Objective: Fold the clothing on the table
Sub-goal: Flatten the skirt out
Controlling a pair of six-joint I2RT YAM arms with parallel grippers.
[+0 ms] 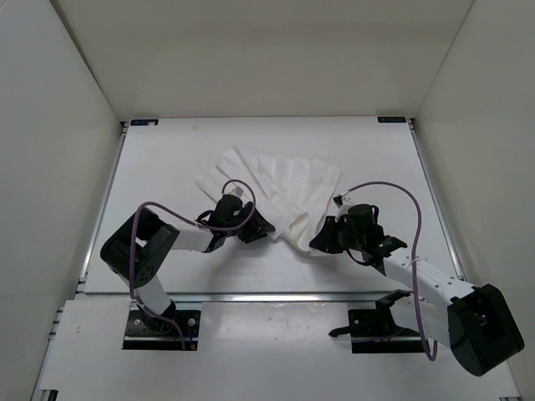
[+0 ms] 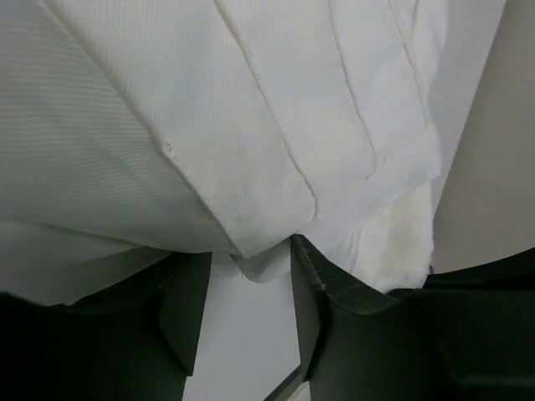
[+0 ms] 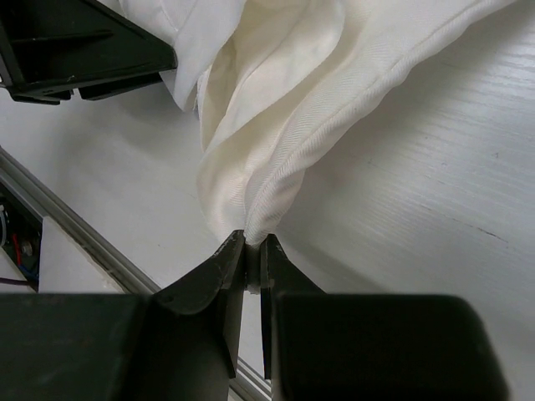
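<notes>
Your pleated white garment (image 1: 284,184) lies fanned across the middle of the bench (image 1: 159,167). Its wide edge is toward the far side and its narrow end is gathered near, between the two arms. Your right jaws are closed tight on a bunched, seamed edge of that near end. Your left jaws stand roughly half open at a folded corner on the garment's left side, with bare bench showing in the gap and nothing pinched. Expect thin, light, limp cloth that drapes and probably slides on the smooth bench. The pleats will likely splay, so take it by hems or seamed corners, not mid-panel. From above, the arms cover the near edge. You cannot tell how many layers the right jaws hold, nor whether either side of the left jaws sits beneath the fold.
</notes>
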